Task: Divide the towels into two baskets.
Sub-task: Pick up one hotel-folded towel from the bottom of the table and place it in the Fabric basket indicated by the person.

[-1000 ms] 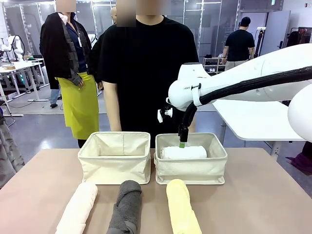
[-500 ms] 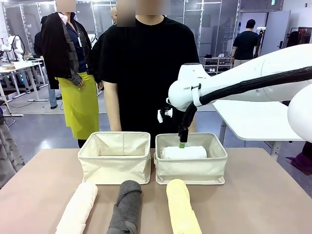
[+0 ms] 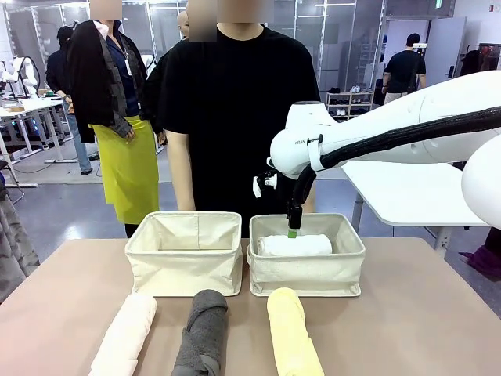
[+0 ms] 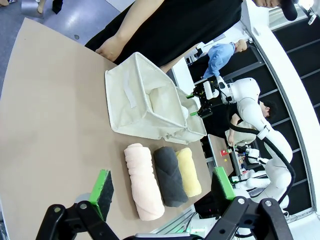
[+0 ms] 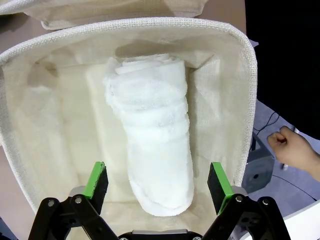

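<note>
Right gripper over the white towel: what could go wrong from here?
1. The right gripper hangs open, pads astride the white towel in the right basket; lifting out may snag terry or the soft wall.
2. The yellow towel ends right at that basket's front; grasping it might catch canvas.
3. The person's hand is close beside the basket.

1. The pink towel [image 3: 125, 333], grey towel [image 3: 202, 333] and yellow towel [image 3: 291, 337] run off the front view's bottom.
2. The right basket's [image 3: 307, 274] front wall hides the white towel's [image 3: 294, 245] underside.
3. The left basket's [image 3: 185, 270] floor is hidden.
</note>
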Tool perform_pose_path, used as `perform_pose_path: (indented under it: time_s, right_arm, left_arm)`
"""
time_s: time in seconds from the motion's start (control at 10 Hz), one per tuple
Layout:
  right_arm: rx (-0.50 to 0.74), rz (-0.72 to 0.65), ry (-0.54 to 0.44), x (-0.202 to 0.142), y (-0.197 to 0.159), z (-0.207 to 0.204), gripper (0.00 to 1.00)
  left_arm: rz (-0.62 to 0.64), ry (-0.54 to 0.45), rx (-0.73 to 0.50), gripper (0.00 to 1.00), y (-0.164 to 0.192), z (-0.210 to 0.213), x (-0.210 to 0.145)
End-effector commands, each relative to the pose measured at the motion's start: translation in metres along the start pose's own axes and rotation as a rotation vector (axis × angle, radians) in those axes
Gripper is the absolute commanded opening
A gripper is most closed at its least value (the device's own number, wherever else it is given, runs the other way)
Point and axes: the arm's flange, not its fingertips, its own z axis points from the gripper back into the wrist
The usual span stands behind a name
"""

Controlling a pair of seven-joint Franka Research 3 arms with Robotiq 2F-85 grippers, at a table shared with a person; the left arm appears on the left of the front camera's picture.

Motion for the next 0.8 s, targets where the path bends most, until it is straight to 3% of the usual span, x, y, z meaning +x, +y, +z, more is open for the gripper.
perform_pose_path:
  time_s: [0.0,0.1,0.3,0.7]
  right_arm:
    - [0.0,0.0,0.0,0.0,0.0,0.0,1.0]
    - [-0.037,-0.041,0.053,0.005,0.014,0.019,1.0]
    - [-0.014,-0.138,0.042,0.004,0.07,0.061,1.0]
    - [-0.009,-0.411,-0.052,-0.036,0.16,0.121,1.0]
  left_arm:
    - [-0.01,-0.015,-0.023,1.0,0.001,0.002,0.001]
    - [-0.01,-0.015,-0.023,1.0,0.001,0.002,0.001]
    - [-0.01,-0.015,-0.023,1.0,0.001,0.002,0.001]
    - [-0.01,-0.015,-0.023,1.0,0.001,0.002,0.001]
